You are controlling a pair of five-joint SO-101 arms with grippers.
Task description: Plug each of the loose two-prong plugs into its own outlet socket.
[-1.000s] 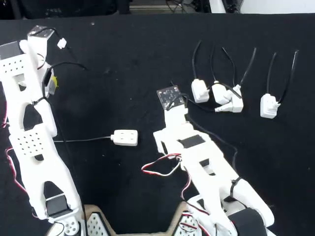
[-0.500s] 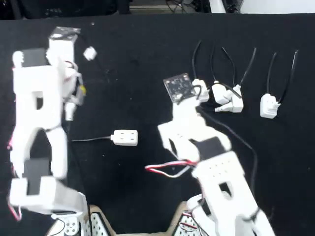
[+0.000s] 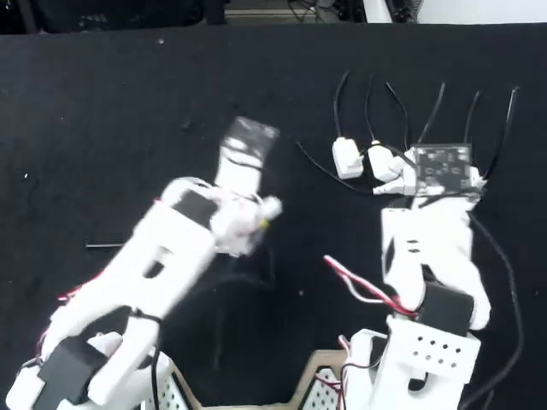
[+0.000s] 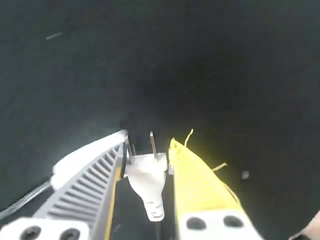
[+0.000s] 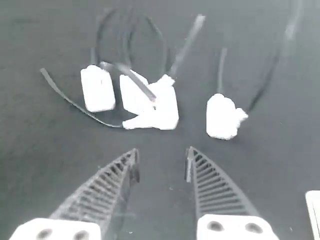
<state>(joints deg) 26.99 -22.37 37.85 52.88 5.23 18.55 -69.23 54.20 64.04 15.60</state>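
Observation:
My left gripper (image 4: 147, 146) is shut on a white two-prong plug (image 4: 146, 176), prongs pointing away over the black table. In the high view this arm (image 3: 171, 256) lies across the table's middle, and a thin black cord (image 3: 102, 246) runs under it. My right gripper (image 5: 161, 155) is open with nothing between its fingers, just short of a group of loose white plugs. One plug (image 5: 97, 88) lies apart, two plugs (image 5: 155, 102) overlap, and a fourth plug (image 5: 222, 117) lies off to the side. From above, two plugs (image 3: 346, 158) (image 3: 385, 164) show beside the right arm's camera board (image 3: 444, 166).
Black cords (image 3: 402, 102) fan out from the plugs toward the table's far edge. Red and white wires (image 3: 359, 286) loop beside the right arm. A white object (image 5: 313, 210) sits at the edge of the right wrist view. Open black tabletop (image 3: 128, 102) lies at the far left.
The left arm swung from the far left to the table's middle and now covers the white outlet block. The right arm moved right, over the plug group.

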